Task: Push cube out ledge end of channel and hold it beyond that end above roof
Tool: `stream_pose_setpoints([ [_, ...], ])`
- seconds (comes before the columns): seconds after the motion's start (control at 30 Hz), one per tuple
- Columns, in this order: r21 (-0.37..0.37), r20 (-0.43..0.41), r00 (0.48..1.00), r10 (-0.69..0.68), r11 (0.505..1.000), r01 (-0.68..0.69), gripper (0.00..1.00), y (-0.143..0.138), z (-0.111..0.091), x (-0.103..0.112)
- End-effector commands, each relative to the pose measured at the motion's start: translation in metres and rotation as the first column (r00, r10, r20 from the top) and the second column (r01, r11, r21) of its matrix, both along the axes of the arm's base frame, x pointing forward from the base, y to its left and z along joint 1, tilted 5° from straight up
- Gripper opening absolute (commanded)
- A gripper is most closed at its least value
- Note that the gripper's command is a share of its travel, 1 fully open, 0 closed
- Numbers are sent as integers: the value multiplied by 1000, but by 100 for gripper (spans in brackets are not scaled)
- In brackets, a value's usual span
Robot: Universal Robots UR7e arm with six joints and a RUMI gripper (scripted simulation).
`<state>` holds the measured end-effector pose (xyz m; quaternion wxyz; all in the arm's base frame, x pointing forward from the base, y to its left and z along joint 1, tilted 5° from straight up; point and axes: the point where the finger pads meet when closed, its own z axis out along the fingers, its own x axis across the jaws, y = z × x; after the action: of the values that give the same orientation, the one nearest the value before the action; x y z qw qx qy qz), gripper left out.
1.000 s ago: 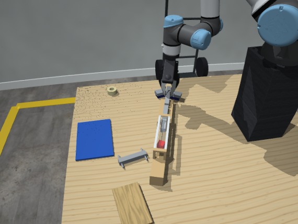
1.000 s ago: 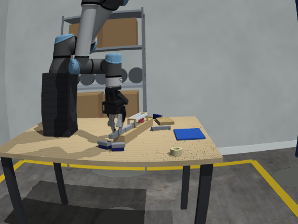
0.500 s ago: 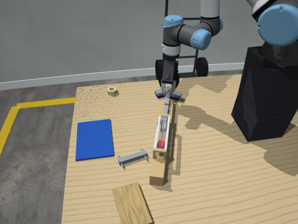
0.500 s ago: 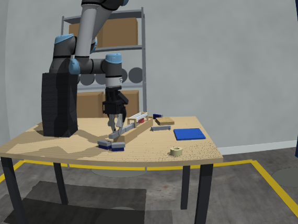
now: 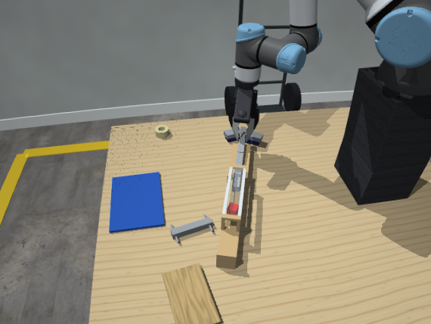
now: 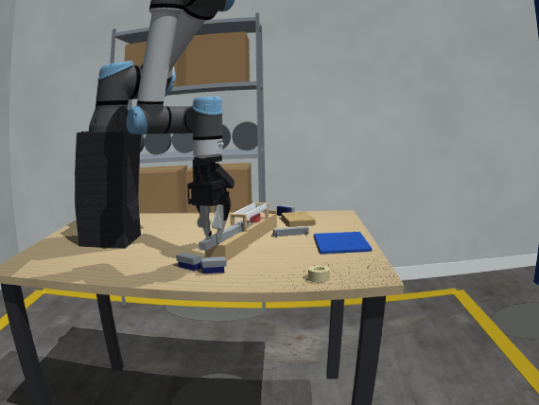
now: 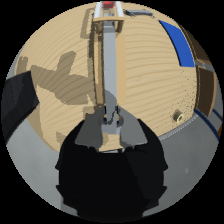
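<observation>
A long wooden channel [image 5: 231, 242] [image 6: 247, 238] lies on the table, with a white-framed roof [image 5: 227, 191] [image 6: 249, 207] over its middle. The red cube [image 5: 232, 208] [image 6: 255, 218] [image 7: 107, 6] sits inside under the roof, near the end towards the short ledge and raised lip [image 5: 227, 261]. My gripper [image 5: 241, 137] [image 6: 211, 235] [image 7: 111, 106] stands at the opposite end, outside the channel, shut on a long grey push rod [image 5: 237, 178] [image 6: 228, 235] [image 7: 110, 65]. The rod runs along the channel under the roof towards the cube. I cannot tell whether its tip touches the cube.
A blue mat [image 5: 137, 200] [image 6: 342, 241] [image 7: 177, 42], a grey bar tool [image 5: 192, 228] [image 6: 290, 232] and a wooden board [image 5: 190, 295] [image 6: 298, 219] lie left of the channel. A tape roll [image 5: 162, 131] [image 6: 319, 272] and two grey-blue blocks [image 5: 257, 137] [image 6: 189, 260] are near the gripper. The black robot base [image 5: 382, 144] stands to the right.
</observation>
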<state>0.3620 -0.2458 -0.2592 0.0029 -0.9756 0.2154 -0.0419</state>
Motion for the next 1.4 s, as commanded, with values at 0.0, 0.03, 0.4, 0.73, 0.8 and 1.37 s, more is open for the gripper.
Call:
stream_pose_setpoints([
  [0.0, 1, -2, 1000, 0, 1000, 0, 0, 13, 0, 4],
  [0.03, 1, -2, 1000, 0, 1000, 0, 0, 13, 0, 4],
  [0.4, 1, -2, 1000, 0, 1000, 0, 0, 36, 1, 15],
  [0.73, 0, -2, 1000, 0, 1000, 0, 0, 57, 2, 25],
  [0.8, 0, -2, 1000, 0, 1000, 0, 0, 62, 2, 28],
  [1.37, -2, 1, 1000, 0, 1000, 0, 0, 99, 3, 48],
])
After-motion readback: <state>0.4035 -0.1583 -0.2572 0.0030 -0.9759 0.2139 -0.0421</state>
